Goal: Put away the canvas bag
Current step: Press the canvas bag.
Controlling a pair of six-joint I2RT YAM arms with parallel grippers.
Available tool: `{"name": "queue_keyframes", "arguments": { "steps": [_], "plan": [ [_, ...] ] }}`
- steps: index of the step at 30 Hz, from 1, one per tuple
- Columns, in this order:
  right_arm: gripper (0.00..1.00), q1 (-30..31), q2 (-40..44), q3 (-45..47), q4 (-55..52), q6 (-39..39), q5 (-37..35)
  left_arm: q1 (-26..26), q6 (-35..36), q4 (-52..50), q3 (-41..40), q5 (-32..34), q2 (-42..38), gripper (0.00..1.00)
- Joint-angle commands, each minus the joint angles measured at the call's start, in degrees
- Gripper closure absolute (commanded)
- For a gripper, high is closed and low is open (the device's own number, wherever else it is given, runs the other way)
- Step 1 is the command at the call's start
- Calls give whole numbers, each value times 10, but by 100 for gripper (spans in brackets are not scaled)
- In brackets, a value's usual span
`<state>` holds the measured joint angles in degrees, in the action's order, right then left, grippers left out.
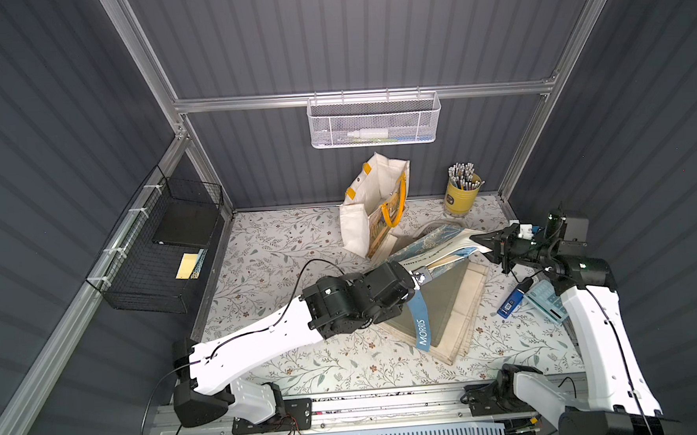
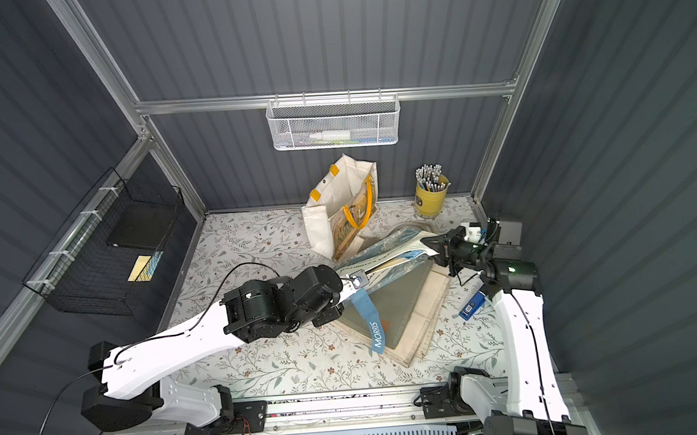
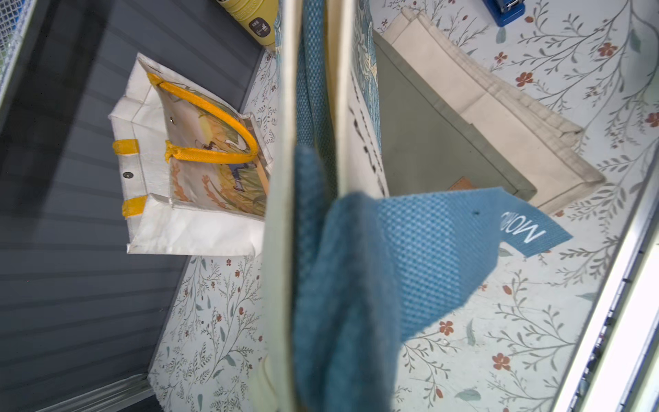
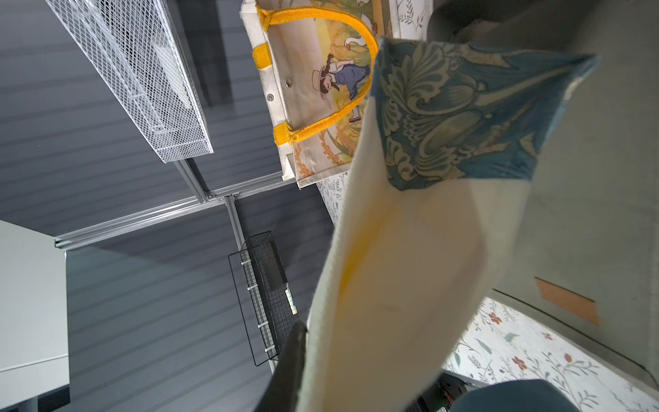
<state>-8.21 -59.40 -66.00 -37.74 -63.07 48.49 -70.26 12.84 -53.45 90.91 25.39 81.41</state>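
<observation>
Holding the bag (image 1: 434, 242) up in the air, stretched between the two claws, as showing in both top views (image 2: 389, 247). Pinching one end of its rim with the left claw (image 1: 421, 278), closed tight on the cloth. Letting the blue strap (image 1: 422, 325) hang down just below this claw, with the word MORRIS showing on it. In the left wrist view, seeing the same strap (image 3: 438, 249) drooping very near the camera, beside the cream edges of the bag (image 3: 360, 117).

Meeting the other end of the bag with the right claw (image 1: 481, 244). Having the cloth between the fingers there, one dark finger (image 4: 290, 367) touching the cream side in the right wrist view. Not being able to tell whether clamping the cloth or standing slightly apart from it.

Hovering over folded bags (image 1: 472, 302), lying flat on the desk (image 1: 283, 246) under both claws, a green one on top of cream ones.

Seeing, beyond the left claw by the back wall, a tote (image 1: 373, 209) standing open with yellow handles. Seeing, beyond the right claw, a yellow cup (image 1: 460, 198) on the desk.
</observation>
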Motion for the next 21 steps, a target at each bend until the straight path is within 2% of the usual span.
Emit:
{"name": "queue_keyframes", "arguments": {
  "steps": [1, 4, 10, 12, 14, 17, 21],
  "plan": [
    [77, -8, -12, 0, 37, 40, -54, -14, -34, 0, 47, -48, -10, 100],
    [61, -8, -12, 1, 74, 62, -41, -13, -33, -21, 63, -43, 10, 100],
    [48, -7, -8, -12, 100, 141, -24, 11, -26, -51, 105, -40, 41, 100],
    [45, -5, -4, -17, 88, 193, -39, 28, -28, -63, 116, -32, 42, 100],
    [36, 9, 16, -4, 96, 249, -68, 43, -32, -74, 132, -33, 43, 100],
    [30, 24, 46, 7, 115, 331, -78, 53, -22, -80, 147, -38, 40, 100],
    [31, 40, 92, 2, 147, 473, -89, 63, -7, -111, 175, -52, 52, 100]
  ]
}}
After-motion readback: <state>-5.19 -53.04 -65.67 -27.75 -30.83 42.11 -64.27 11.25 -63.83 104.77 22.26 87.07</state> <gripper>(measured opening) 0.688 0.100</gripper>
